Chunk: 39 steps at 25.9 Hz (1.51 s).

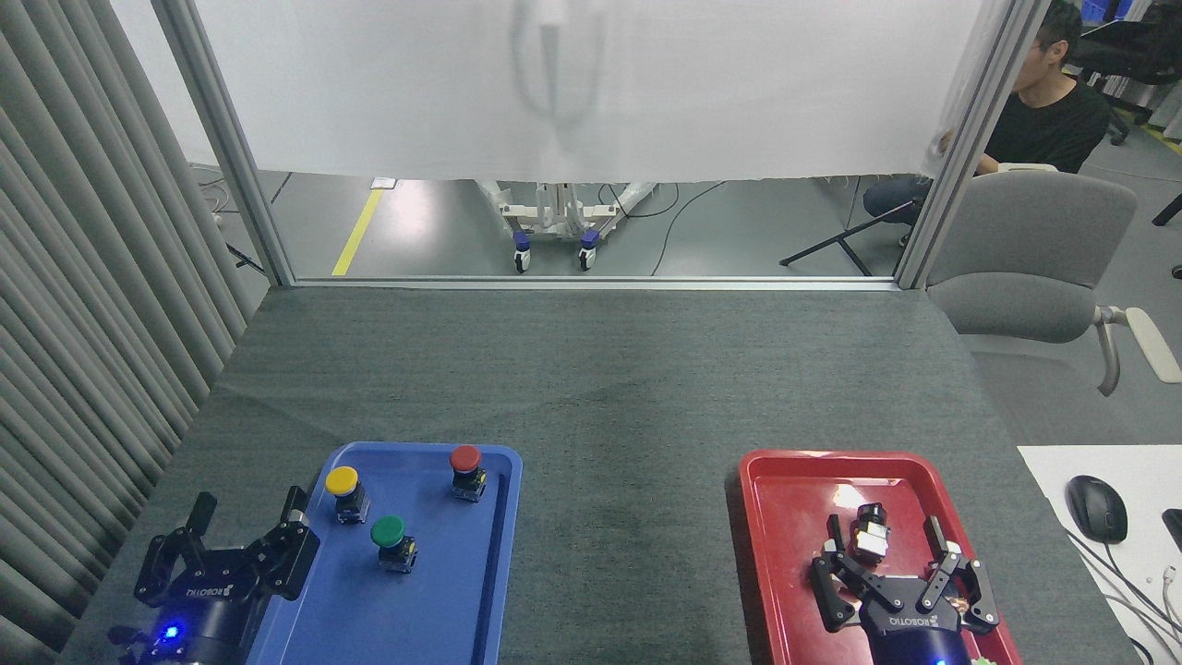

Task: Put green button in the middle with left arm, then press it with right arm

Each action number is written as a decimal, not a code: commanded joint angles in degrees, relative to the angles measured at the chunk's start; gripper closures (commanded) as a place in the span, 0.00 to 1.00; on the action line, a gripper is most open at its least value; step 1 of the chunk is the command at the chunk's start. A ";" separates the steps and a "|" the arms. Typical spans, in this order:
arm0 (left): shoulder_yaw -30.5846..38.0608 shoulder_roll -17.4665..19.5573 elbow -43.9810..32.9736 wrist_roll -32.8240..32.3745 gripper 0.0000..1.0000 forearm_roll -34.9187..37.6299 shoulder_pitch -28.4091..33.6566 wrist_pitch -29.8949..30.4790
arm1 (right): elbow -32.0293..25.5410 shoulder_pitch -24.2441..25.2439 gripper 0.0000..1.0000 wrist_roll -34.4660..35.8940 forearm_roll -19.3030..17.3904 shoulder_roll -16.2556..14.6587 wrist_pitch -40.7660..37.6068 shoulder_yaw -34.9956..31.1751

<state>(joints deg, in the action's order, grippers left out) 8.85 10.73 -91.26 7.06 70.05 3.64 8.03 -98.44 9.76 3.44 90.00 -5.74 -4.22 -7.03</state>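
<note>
The green button stands upright in the blue tray, in front of a yellow button and a red button. My left gripper is open at the tray's left edge, some way left of the green button and holding nothing. My right gripper is open over the red tray, its fingers either side of a small black-and-white part. The middle, bare dark grey cloth between the trays, has nothing on it.
Grey curtain folds run along the left side of the table. At the right stand a grey chair and a white desk with a mouse. A person in a black shirt sits beyond the frame post.
</note>
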 commanded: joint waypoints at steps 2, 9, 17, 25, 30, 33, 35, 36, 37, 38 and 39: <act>-0.06 -0.09 -0.59 -0.03 0.00 0.17 0.14 0.49 | 0.00 0.08 0.00 -0.01 0.00 -0.24 0.01 0.00; -0.15 0.52 -0.76 -0.03 0.00 0.17 0.49 1.20 | 0.00 0.17 0.00 -0.01 0.00 -0.42 0.01 0.00; -0.23 0.52 -0.32 -0.20 0.01 0.35 0.40 3.04 | 0.00 0.17 0.00 -0.01 0.00 -0.42 0.01 0.00; -0.23 0.52 -0.23 -0.20 0.01 0.43 0.75 2.95 | 0.00 0.08 0.00 -0.01 0.00 -0.42 0.01 0.00; -0.23 0.52 -0.23 -0.90 0.01 0.43 0.84 2.78 | 0.09 0.26 0.00 -0.01 -0.09 -0.24 0.01 0.00; -0.23 0.61 -0.15 -2.40 0.01 0.52 0.84 2.78 | 0.09 0.26 0.00 -0.01 -0.09 -0.42 0.01 0.09; -0.23 0.52 -0.23 -2.57 0.01 0.52 0.84 2.78 | 0.09 0.26 0.00 -0.01 -0.09 -0.50 0.01 0.00; -0.23 0.52 -0.23 -2.57 0.01 0.52 0.75 2.78 | 0.18 0.26 0.00 -0.01 -0.09 -0.50 -0.08 -0.09; -0.23 0.52 -0.32 -2.57 0.01 0.52 0.75 2.78 | 0.26 0.26 0.00 -0.01 -0.09 -0.50 0.01 -0.26; -0.23 0.52 -0.32 -2.57 0.01 0.52 0.75 2.78 | 0.35 0.26 0.00 -0.01 -0.09 -0.50 0.01 -0.35; -0.23 0.52 -0.32 -2.57 0.01 0.52 0.75 2.78 | 0.44 0.26 0.00 -0.01 -0.09 -0.50 0.01 -0.35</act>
<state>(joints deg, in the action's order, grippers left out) 8.61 11.27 -91.51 4.60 70.57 4.45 10.81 -98.21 10.04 3.43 89.91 -6.22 -4.23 -7.21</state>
